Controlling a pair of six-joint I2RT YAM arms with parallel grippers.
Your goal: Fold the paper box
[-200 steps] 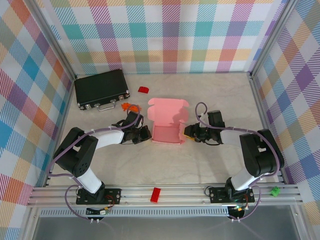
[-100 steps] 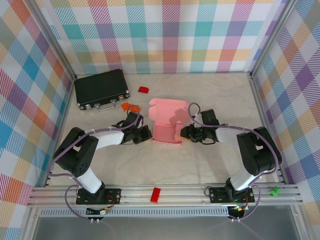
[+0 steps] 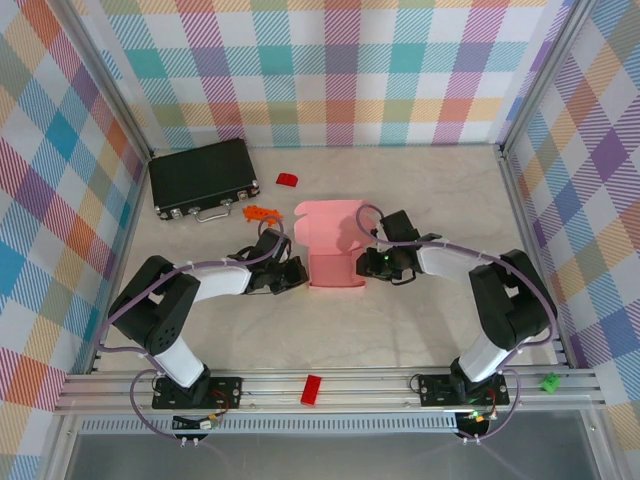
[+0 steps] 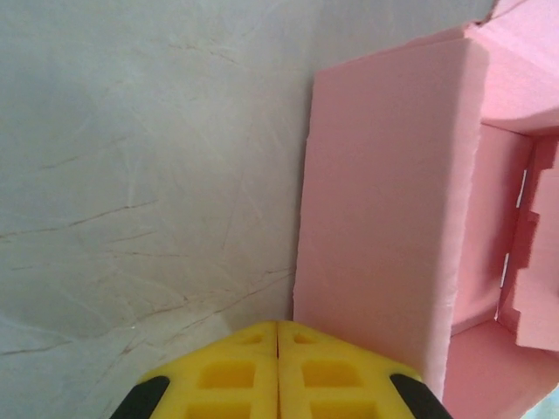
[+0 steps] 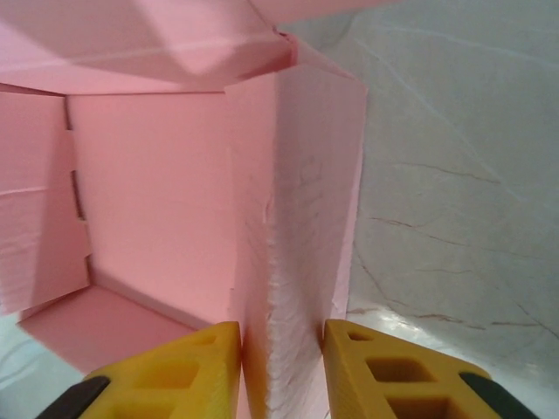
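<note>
Both arms are working the paper box [image 3: 335,222] at the middle of the overhead frame.
The right gripper [image 5: 281,367] is open astride the box's right wall, which is best kept upright and square. The left gripper [image 4: 278,375], jaws closed and empty, is sitting just beside the left wall. The wrist views are showing these details, which are too small to tell overhead.

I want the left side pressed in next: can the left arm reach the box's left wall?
Probably yes. The left gripper, shut, sits right beside the box's left wall, with nothing between them. The right gripper straddles the opposite wall, out of the way.
</note>
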